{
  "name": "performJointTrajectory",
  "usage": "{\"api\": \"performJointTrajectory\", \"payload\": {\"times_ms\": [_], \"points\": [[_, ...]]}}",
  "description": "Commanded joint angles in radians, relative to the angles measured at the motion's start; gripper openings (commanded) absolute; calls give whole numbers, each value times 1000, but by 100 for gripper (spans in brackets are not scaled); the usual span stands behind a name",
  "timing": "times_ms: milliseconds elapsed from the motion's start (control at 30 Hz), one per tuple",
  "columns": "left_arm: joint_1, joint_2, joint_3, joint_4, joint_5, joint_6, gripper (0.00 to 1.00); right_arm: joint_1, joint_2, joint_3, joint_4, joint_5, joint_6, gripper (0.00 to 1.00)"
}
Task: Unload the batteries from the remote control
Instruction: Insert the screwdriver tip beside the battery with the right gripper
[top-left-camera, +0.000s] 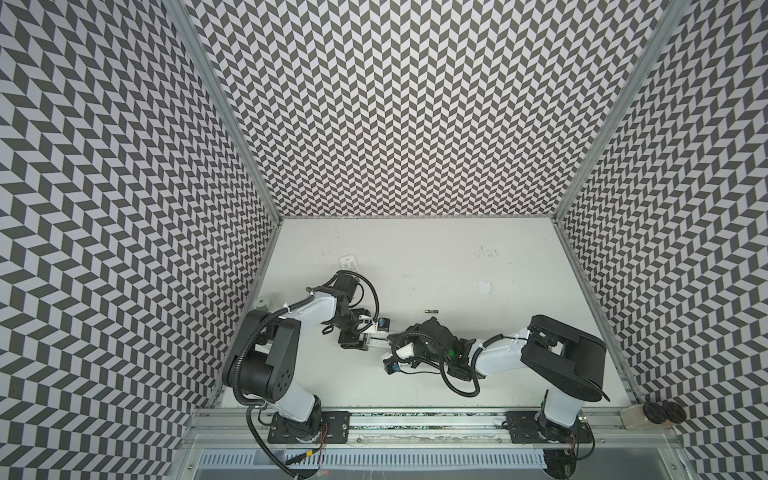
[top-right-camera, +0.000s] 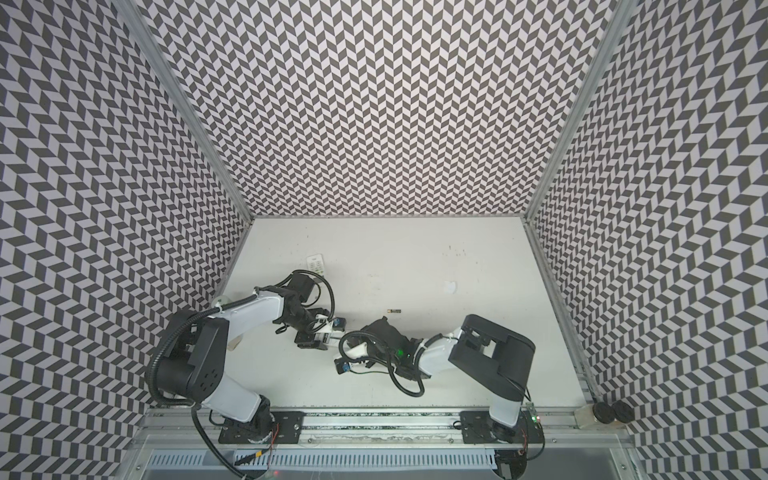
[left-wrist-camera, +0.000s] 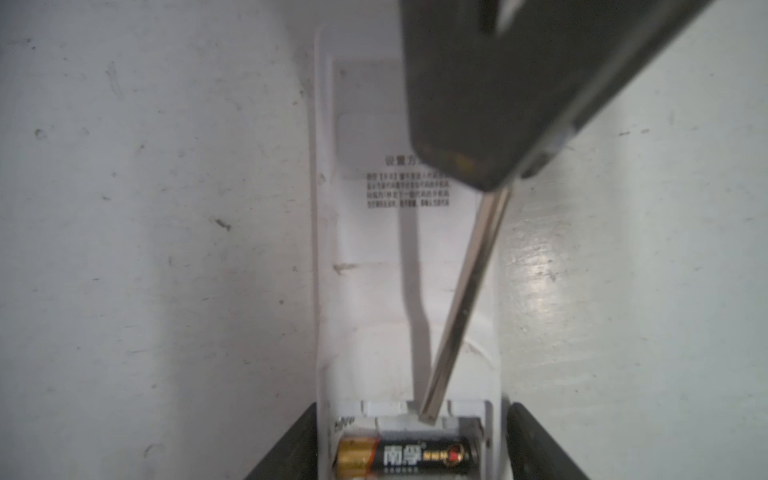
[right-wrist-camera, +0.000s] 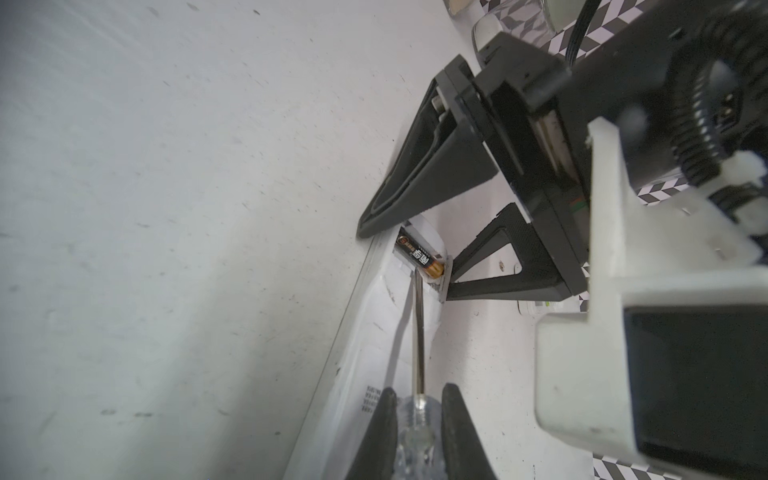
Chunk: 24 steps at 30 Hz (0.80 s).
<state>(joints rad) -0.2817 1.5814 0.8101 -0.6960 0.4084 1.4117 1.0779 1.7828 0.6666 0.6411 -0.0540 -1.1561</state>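
The white remote control (left-wrist-camera: 374, 291) lies back up with its battery bay uncovered. One of the batteries (left-wrist-camera: 415, 455), black with a gold end, sits in the bay. My left gripper (left-wrist-camera: 411, 407) is open and straddles that end of the remote, with a narrow gap on one side. My right gripper (right-wrist-camera: 419, 392) is shut on the clear handle of a screwdriver (right-wrist-camera: 419, 332). The metal tip rests at the bay's edge next to the battery (right-wrist-camera: 419, 255). Another black and gold battery (top-left-camera: 431, 322) lies loose on the table beyond both grippers.
A second white remote (top-left-camera: 348, 262) with buttons lies at the far left near the wall. A small flat white piece (top-left-camera: 484, 288) rests right of centre. Jars with dark lids (top-left-camera: 660, 413) stand at the front right corner. Patterned walls close in three sides.
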Motion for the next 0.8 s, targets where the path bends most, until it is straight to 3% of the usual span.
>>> {"api": "performJointTrajectory", "payload": {"times_ms": [0,67,200,333,433,567,767], "points": [[-8,37,-3,-22,16,0,62,7,21,25,49,17,-36,0],[-14,47,18,-31,-6,-25,57,9,8,30,29,21,-34,0],[-4,35,23,-43,-25,-21,56,11,2,30,6,16,-70,0],[-6,17,26,-64,-45,-32,67,13,4,42,-10,19,-80,0],[-2,6,8,-60,-75,-22,70,12,16,46,-14,2,-111,0],[1,17,11,-51,-131,-37,64,14,20,74,-66,14,-108,0],[13,35,43,-78,-115,-29,51,14,49,108,-91,7,-115,0]]}}
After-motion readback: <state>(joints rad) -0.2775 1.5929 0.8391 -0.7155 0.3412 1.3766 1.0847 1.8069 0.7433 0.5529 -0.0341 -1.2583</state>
